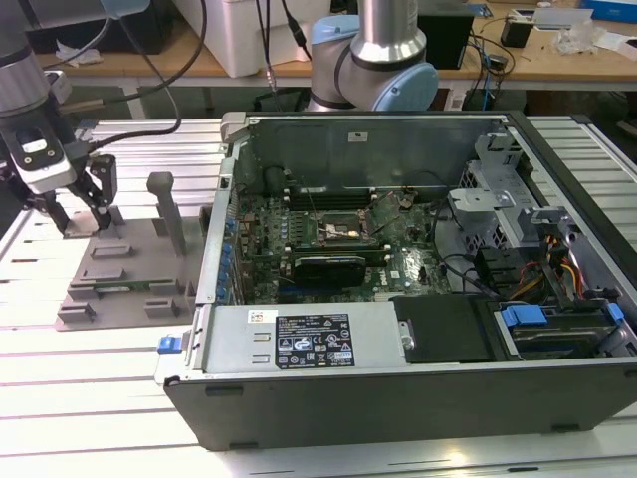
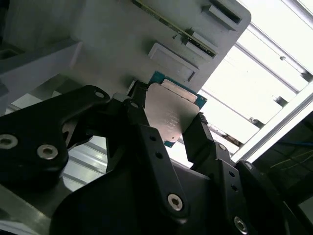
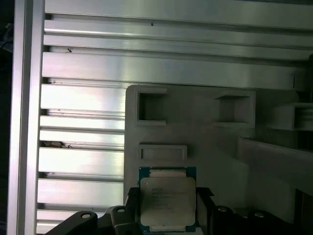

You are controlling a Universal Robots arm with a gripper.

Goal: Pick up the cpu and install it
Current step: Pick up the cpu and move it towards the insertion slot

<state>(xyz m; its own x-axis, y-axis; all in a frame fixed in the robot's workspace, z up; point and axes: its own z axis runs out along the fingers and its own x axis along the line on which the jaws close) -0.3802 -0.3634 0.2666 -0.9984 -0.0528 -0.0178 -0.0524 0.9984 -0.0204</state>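
Observation:
The cpu (image 2: 172, 113) (image 3: 167, 195) is a small square chip with a silvery metal top and a teal-green rim. My gripper (image 2: 168, 117) (image 3: 167, 208) is shut on it, with one black finger (image 2: 142, 122) pressed against each of two opposite edges. In the exterior view, the gripper (image 1: 78, 211) hangs just above the grey fixture plate (image 1: 119, 284) at the exterior view's left, well apart from the open computer case (image 1: 398, 398). The black square socket (image 1: 338, 231) sits on the motherboard inside the case. In both wrist views the plate (image 2: 112, 44) (image 3: 205, 142) lies right behind the chip.
Upright grey posts (image 1: 164, 209) rise from the fixture plate beside the gripper. The ribbed aluminium table (image 1: 90, 388) carries both the plate and the case. The arm's base (image 1: 373, 70) stands behind the case. A grey power supply (image 1: 318, 339) and a drive bay with cables (image 1: 537, 289) fill the case's near side.

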